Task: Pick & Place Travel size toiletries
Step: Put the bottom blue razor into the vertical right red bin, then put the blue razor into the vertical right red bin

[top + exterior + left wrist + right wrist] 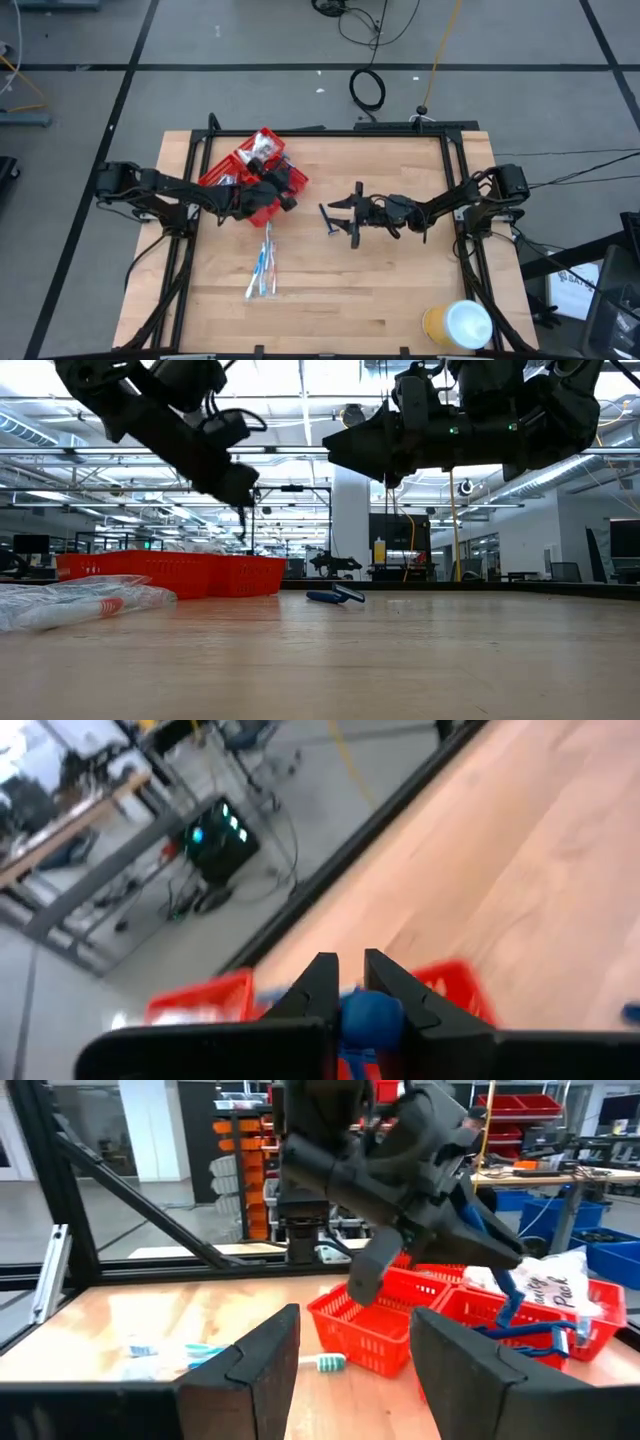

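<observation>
The left gripper [290,200] is held above the near corner of the red compartmented plastic tray [215,178], clenched on a dark blue stick-like piece [368,1016], which is seen pinched between its two dark fingers [318,982] in the left wrist view. White crinkly packets [264,147] lie in the tray behind this gripper. The right gripper [348,214] is poised over the wooden table [400,290], fingers spread wide and released. Just beside its fingertips, a further dark blue stick-like piece [329,219] lies on the board. Thin blue-and-white toothbrushes [264,270] rest on the table below the left gripper, well apart from the right one.
</observation>
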